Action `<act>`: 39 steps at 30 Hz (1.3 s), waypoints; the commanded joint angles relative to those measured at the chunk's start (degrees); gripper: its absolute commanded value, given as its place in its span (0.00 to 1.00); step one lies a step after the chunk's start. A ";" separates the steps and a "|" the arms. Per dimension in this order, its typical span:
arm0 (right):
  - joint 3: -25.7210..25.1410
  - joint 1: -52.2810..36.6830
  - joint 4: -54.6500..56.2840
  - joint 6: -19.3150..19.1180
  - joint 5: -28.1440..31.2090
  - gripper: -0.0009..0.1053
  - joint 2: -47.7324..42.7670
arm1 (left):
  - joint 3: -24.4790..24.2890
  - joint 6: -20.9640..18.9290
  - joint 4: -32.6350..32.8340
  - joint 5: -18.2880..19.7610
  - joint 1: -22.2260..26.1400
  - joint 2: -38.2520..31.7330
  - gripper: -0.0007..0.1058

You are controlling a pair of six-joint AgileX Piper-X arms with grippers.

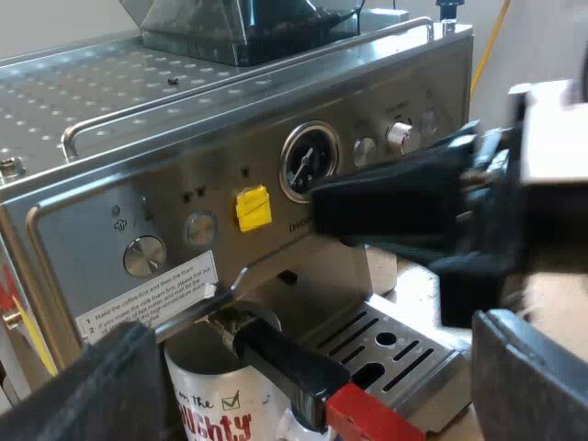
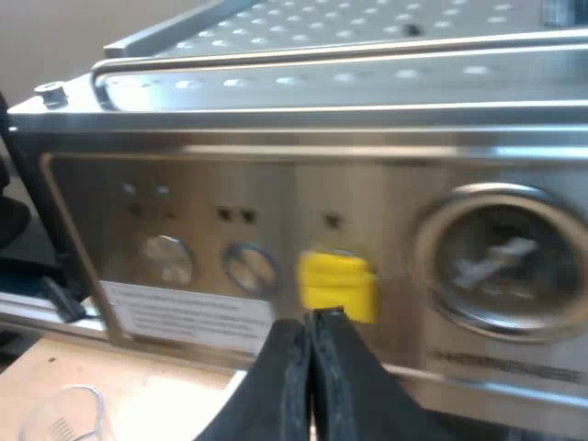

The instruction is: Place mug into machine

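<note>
A white mug (image 1: 216, 409) with red lettering stands at the espresso machine's (image 1: 184, 175) front, right under the metal holder (image 1: 234, 322). The holder is locked in, and its dark handle (image 1: 285, 358) ends in red (image 1: 372, 418). My left gripper (image 1: 312, 326) is open, its wide-spread fingers (image 1: 101, 390) on either side of the mug and handle. My right gripper (image 2: 308, 322) is shut on nothing, its tips just below the yellow button (image 2: 338, 283). From the left wrist view, the right gripper (image 1: 322, 202) hovers before the pressure gauge (image 1: 303, 165).
The bean hopper (image 1: 230, 23) sits on the machine's top. The slotted drip tray (image 1: 386, 344) lies beside the mug. A round gauge (image 2: 501, 262), two knobs (image 2: 165, 260) and a white label (image 2: 184, 317) line the machine's front. A clear glass rim (image 2: 60, 413) rests on the wooden table.
</note>
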 commanded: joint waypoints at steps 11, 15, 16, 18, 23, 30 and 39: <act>-4.53 -4.08 -0.28 -0.22 1.30 0.01 5.08 | -0.60 -0.91 6.41 0.33 -0.29 -0.28 0.67; -4.53 -6.52 -0.28 -0.22 1.30 0.01 5.42 | -0.60 -0.91 6.63 0.33 -0.29 -0.28 0.67; -4.53 -6.65 -0.15 -0.22 1.30 0.01 5.42 | -0.60 -0.91 6.63 0.33 -0.29 -0.28 0.67; -4.53 -7.88 -0.12 -0.22 2.32 0.01 5.42 | -0.60 -0.91 6.63 0.33 -0.29 -0.28 0.67; -4.53 -8.61 0.42 -0.22 3.17 0.01 5.42 | -0.60 -0.91 6.40 0.33 -0.29 -0.28 0.67; -4.53 -8.28 2.08 -0.22 3.17 0.01 5.24 | -0.60 -0.91 5.78 0.33 -0.29 -0.28 0.67; -4.53 -2.94 3.25 -0.22 3.33 0.31 2.03 | -0.60 -0.91 4.08 0.33 -0.29 -0.28 0.67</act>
